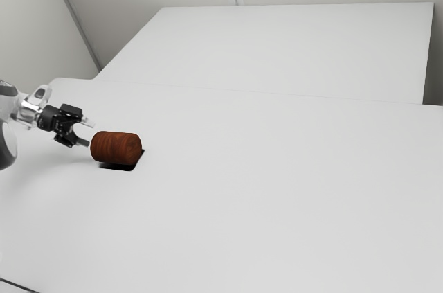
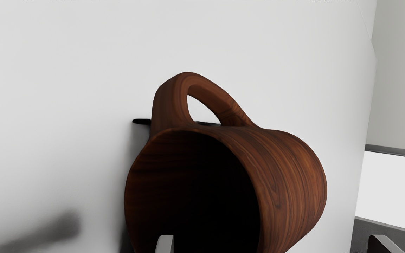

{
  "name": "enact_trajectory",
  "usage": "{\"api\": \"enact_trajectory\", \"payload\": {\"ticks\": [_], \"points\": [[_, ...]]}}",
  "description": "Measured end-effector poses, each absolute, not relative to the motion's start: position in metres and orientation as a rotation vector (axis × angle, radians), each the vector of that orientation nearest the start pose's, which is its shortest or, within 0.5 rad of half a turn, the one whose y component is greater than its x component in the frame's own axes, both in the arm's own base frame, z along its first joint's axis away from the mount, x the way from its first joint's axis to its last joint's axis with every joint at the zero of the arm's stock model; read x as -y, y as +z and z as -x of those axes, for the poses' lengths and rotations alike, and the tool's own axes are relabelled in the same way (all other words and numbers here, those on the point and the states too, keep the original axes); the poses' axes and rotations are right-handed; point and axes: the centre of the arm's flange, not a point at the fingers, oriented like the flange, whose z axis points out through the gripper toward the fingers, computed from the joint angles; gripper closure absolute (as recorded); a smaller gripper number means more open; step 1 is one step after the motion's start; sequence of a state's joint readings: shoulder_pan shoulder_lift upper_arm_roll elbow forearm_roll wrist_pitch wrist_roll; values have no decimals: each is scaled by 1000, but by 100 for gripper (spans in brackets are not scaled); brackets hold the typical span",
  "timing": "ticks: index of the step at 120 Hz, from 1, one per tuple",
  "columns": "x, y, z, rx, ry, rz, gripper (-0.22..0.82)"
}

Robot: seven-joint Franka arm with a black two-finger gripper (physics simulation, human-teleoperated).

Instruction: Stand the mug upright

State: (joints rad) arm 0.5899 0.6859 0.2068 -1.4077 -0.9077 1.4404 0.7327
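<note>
Your mug, a round brown one that looks like wood (image 1: 116, 148), is lying on its side on the flat white tabletop (image 1: 242, 210). It is not standing up. It is close to the end of your silver and black arm (image 1: 29, 109), which comes in from the exterior view's left. There is a black shadow (image 1: 120, 166) by the low side of the mug.

Your two fingers (image 1: 88, 123) are wide apart, with a big space between their tips. They are not holding anything. They are near the end of the mug that faces your arm.

In the wrist view, you can look right into the mug's round, dark mouth (image 2: 202, 189), which is turned to your fingers (image 2: 165, 245). One finger tip is in front of the mouth. You can't tell if it goes inside. The other tip is out past the mug's round side. The brown loop handle (image 2: 167, 98) sticks out from the side of the mug, and you can see through its hole. A soft gray shadow (image 2: 55, 226) lies on the tabletop near the mug.
</note>
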Motion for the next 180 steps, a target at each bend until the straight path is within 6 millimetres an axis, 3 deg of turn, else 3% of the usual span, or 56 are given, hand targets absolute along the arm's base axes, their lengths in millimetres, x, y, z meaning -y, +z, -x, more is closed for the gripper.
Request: {"api": "enact_trajectory", "payload": {"ticks": [36, 60, 80, 92, 107, 120, 137, 146, 160, 180], "points": [[-366, 293, -544, -174, 142, -2031, 1], [-357, 288, -538, -120, 126, -1985, 48], [-351, 281, -533, -101, 125, -1957, 67], [-348, 300, -536, -65, 152, -1969, 72], [-328, 342, -549, 27, 180, -2013, 75], [-295, 393, -562, 149, 173, -2118, 76], [-226, 454, -576, 345, 64, -2381, 75], [-190, 474, -577, 431, -5, -2533, 76], [-144, 485, -572, 522, -86, -2733, 77], [-106, 459, -550, 510, -102, -2891, 78]]}}
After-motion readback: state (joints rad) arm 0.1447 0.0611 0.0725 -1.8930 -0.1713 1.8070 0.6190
